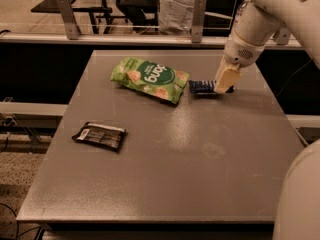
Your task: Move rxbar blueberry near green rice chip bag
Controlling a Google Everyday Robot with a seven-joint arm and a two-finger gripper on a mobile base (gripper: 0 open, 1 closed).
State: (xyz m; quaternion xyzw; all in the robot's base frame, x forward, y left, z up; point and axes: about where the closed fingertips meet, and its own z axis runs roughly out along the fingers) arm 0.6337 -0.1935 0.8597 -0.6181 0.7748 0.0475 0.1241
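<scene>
a: stock?
b: table (200,184); green rice chip bag (149,79), far centre; gripper (223,84) at the right end of rxbar blueberry (202,87), its hold i cannot tell; bar just beside bag.
a: tip?
b: i'd lift away slowly, bag unnudged.

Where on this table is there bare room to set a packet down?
Bare: the near half of the table, right of the black wrapper. Crowded: the far side, where the claw sits at the rxbar blueberry, close beside the green rice chip bag.
</scene>
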